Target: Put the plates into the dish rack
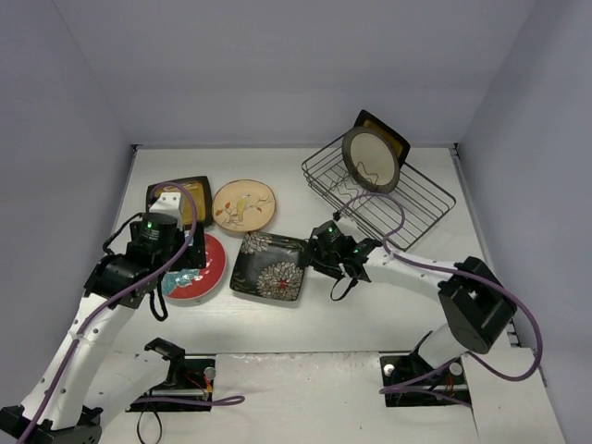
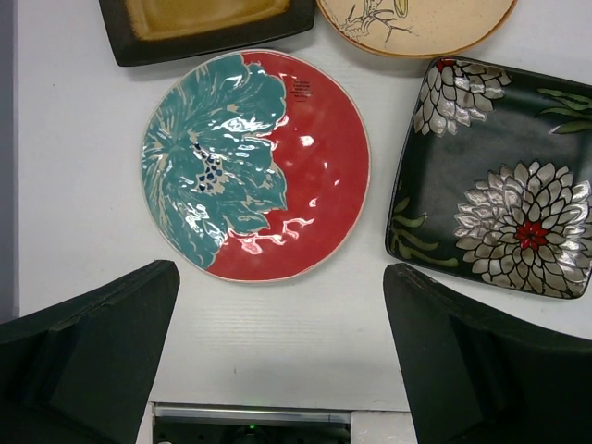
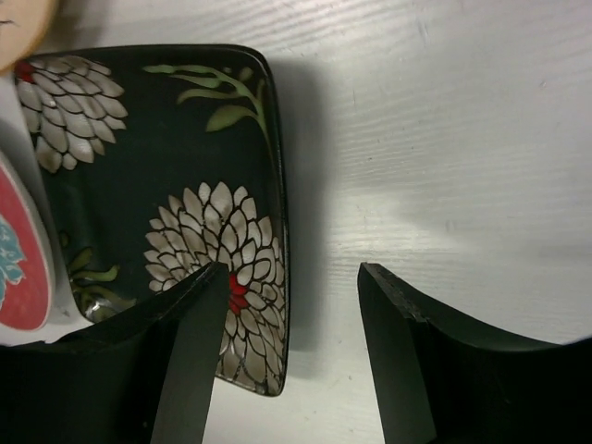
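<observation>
The dark plate with white flowers [image 1: 270, 265] lies flat mid-table. My right gripper [image 3: 291, 277] is open and straddles its right rim, with one finger over the flowers and the other over bare table. A red-teal floral plate [image 2: 254, 166] lies to its left. My left gripper [image 2: 277, 277] hangs wide open just short of that plate and holds nothing. One square amber plate [image 1: 185, 196] and a small beige plate [image 1: 244, 204] lie behind them. The black wire dish rack [image 1: 416, 199] at the back right holds a round cream plate [image 1: 372, 159] on edge and a second amber plate [image 1: 393, 134] behind it.
Grey walls close in the table on three sides. The rack's near half [image 1: 407, 217] shows bare wires. The right arm's cable [image 1: 398, 222] loops over the rack's front edge. Both arm bases stand at the near table edge.
</observation>
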Available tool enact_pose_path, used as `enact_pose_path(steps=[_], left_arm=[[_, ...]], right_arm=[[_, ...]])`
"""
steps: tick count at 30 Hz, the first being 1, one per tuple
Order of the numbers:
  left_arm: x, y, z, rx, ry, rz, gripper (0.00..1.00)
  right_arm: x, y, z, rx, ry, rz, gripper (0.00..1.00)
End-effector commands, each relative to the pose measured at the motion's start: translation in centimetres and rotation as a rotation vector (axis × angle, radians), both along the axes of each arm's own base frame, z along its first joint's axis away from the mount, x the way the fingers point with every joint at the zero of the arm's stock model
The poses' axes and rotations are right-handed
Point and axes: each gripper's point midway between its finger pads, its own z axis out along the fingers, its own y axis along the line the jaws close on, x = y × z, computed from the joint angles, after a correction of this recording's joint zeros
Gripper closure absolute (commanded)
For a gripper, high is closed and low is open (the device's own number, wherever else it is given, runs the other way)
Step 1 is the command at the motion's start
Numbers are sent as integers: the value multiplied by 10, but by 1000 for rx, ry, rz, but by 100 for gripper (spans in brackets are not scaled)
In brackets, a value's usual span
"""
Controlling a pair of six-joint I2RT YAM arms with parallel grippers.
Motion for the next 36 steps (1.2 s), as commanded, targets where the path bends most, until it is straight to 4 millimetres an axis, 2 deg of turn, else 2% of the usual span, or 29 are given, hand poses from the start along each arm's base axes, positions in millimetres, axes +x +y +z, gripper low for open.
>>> enact_pose_path(steps=[1,3,8,14,17,18,19,20,21,22,25,26,28,29,30,32,33,35,36], left_arm=[[-1,0,7,-5,-20,-6,3],[-3,1,7,0,-15,-7,3],[-5,3,8,5,-17,-8,3],[-7,4,7,8,-16,-7,3],[-8,5,7,13,-18,-6,3],[-8,5,7,14,-17,-5,3],[-8,5,7,14,-19,-5,3],[-8,6,6,17,-18,-4,3],[-8,6,6,18,-20,-3,3],[-8,6,6,19,-20,-4,3],[-7,5,5,15,-21,-7,3],[-5,4,6,12,-25,-6,3],[-3,3,6,11,-26,-8,3],[-3,2,7,10,-27,-11,3],[-1,2,7,10,-27,-11,3],[1,1,8,6,-34,-12,3],[2,0,9,7,-36,-11,3],[5,-1,8,4,-35,-14,3],[5,-1,9,2,-38,-12,3]], right_arm=[[11,24,1,114,-16,-39,42],[7,27,-13,102,11,-26,45],[9,41,-23,148,1,13,51],[-3,52,-46,171,75,75,57],[-10,46,-60,161,116,67,67],[-12,43,-64,155,127,61,72],[-14,39,-67,142,130,56,83],[-14,36,-67,132,126,53,88],[-11,34,-62,127,107,51,98],[-10,30,-60,104,103,53,100],[0,21,-37,26,33,87,100],[19,22,-16,-1,-45,72,100],[37,20,26,-62,-151,106,100],[41,22,41,-68,-183,131,100],[44,13,55,-136,-221,165,100],[54,11,83,-181,-292,193,100],[65,14,113,-211,-370,231,100],[72,11,136,-263,-419,267,100],[78,14,160,-271,-466,283,100]])
